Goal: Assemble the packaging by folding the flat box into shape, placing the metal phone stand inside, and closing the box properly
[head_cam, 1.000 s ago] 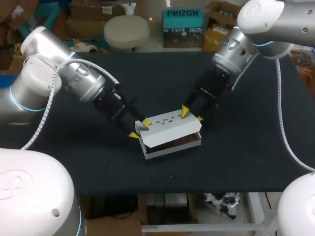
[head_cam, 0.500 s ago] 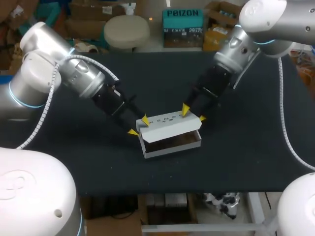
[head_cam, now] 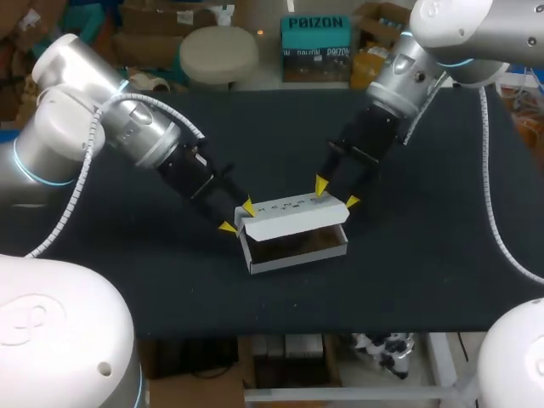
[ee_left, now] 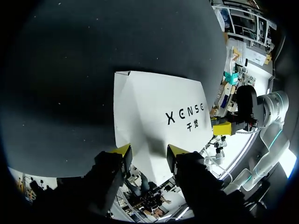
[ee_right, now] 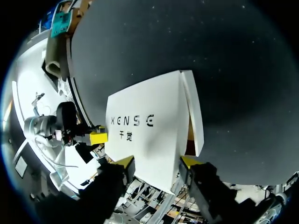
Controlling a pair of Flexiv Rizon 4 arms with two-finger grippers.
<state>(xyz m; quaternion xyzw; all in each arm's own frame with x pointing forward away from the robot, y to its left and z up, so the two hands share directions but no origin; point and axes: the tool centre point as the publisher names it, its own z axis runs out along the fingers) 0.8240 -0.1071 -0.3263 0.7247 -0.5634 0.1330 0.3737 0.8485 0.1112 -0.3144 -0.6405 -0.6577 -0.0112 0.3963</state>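
A white cardboard box (head_cam: pixel 297 252) lies in the middle of the table with its printed lid (head_cam: pixel 293 214) hinged at the back and raised. The inside shows dark brown, and I cannot make out a phone stand there. My left gripper (head_cam: pixel 238 217) is shut across the lid's left end; in the left wrist view the lid (ee_left: pixel 154 112) fills the gap of this gripper (ee_left: pixel 149 150). My right gripper (head_cam: pixel 336 194) straddles the lid's right end with its fingers spread open. Seen from the right wrist, the lid (ee_right: pixel 145 126) runs out ahead of that gripper (ee_right: pixel 157 162).
The box rests on a black tabletop (head_cam: pixel 425 255) that stretches bare to both sides and behind it. The table's front edge (head_cam: pixel 340 327) runs a short way in front of the box.
The right gripper's fingers have spread wider and drawn back slightly. The lid has tipped up, showing more of the box's inside. The left gripper keeps its hold.
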